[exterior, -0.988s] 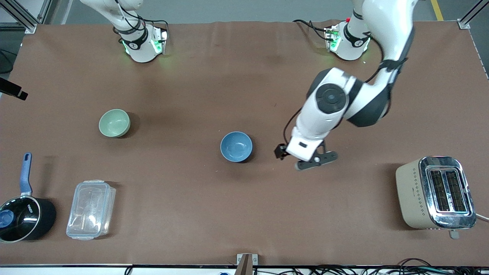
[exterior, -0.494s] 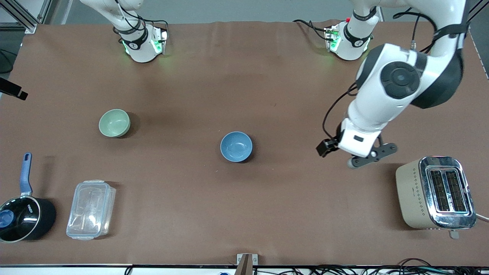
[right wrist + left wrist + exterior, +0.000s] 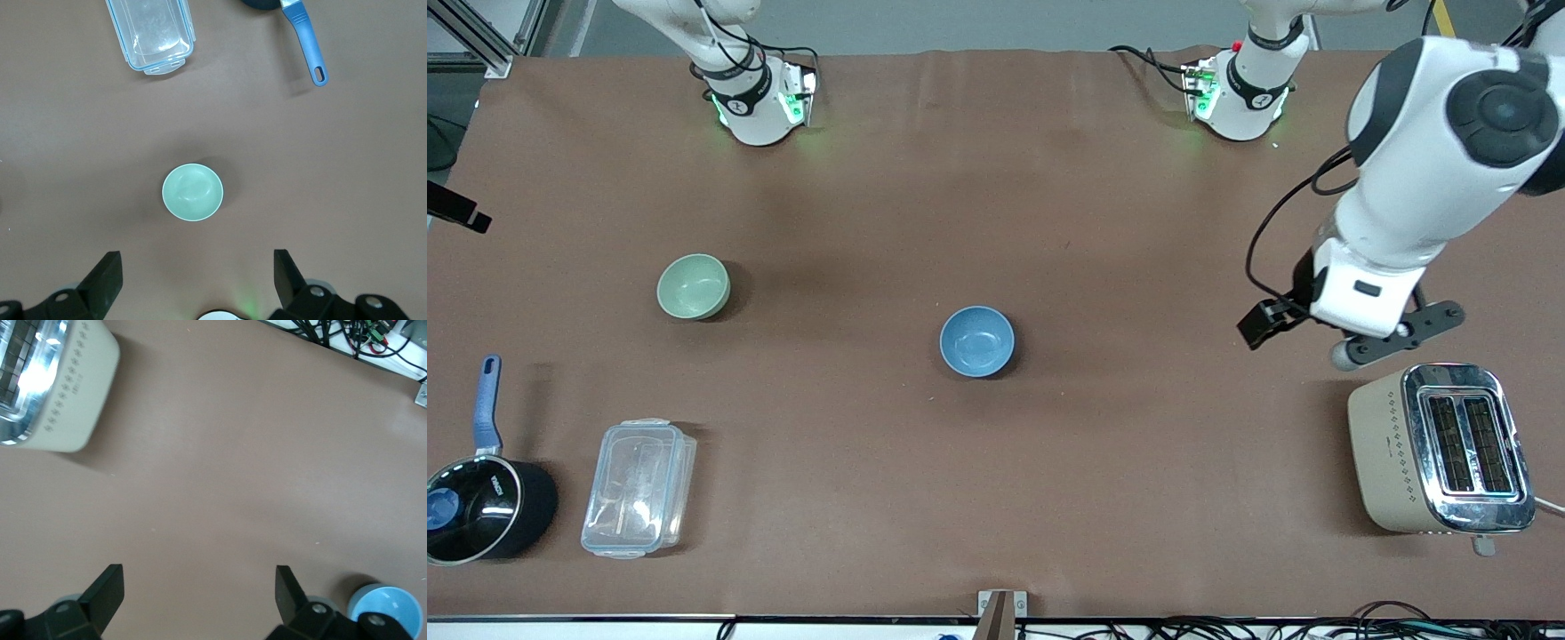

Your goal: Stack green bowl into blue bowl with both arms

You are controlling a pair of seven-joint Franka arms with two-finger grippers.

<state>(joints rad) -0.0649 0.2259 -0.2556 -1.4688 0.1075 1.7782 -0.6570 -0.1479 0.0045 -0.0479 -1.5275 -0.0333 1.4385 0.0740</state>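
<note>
The pale mint-green bowl (image 3: 694, 286) stands upright and empty on the brown table toward the right arm's end. It also shows in the right wrist view (image 3: 193, 193). The sky-blue bowl (image 3: 977, 340) stands empty near the table's middle and shows at the edge of the left wrist view (image 3: 387, 620). My left gripper (image 3: 199, 587) is open and empty, up in the air over bare table between the blue bowl and the toaster. My right gripper (image 3: 198, 270) is open and empty, high over the table between its arm's base and the green bowl. Its finger ends show at the left edge of the front view.
A beige toaster (image 3: 1440, 449) stands at the left arm's end, near the left hand (image 3: 1356, 298). A clear plastic container (image 3: 639, 487) and a black saucepan with a blue handle (image 3: 480, 498) stand at the right arm's end, nearer the camera than the green bowl.
The left arm has swung away from the blue bowl toward its own end of the table, to near the toaster. The bowls have not moved.
</note>
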